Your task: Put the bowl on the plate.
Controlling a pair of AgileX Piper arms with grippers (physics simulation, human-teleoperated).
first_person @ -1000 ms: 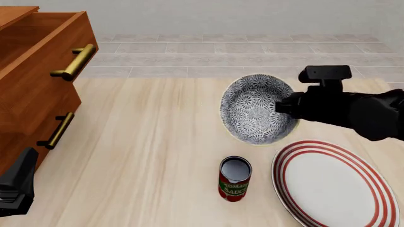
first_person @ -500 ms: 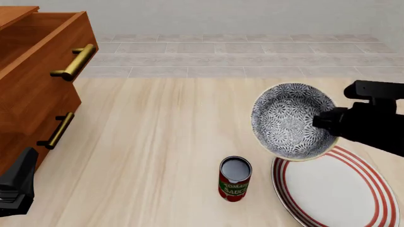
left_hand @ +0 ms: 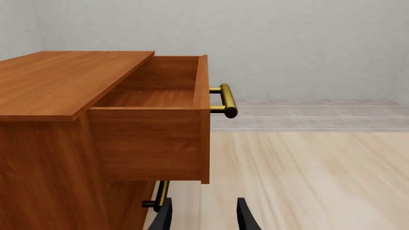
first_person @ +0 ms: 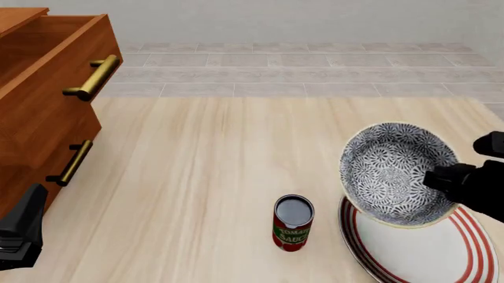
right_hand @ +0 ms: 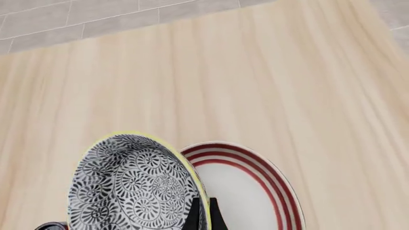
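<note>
Bowl [first_person: 398, 174] rim pinched by right fingers [right_hand: 202, 213] over plate [first_person: 425, 247]; left fingers [left_hand: 244, 215] apart.

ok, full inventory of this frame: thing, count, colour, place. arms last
bowl: 1, grey-and-white floral, yellowish rim; tilted, held over the plate's far edge
plate: 1, white with red rings; table, near right
can: 1, red label, top open; upright, left of the plate
drawer cabinet: 1, reddish-brown wood, two brass handles, top drawer open; far left
table: 1, pale wood
left gripper: 1, black; open, beside the cabinet
right gripper: 1, black; pinching the bowl's rim
</note>
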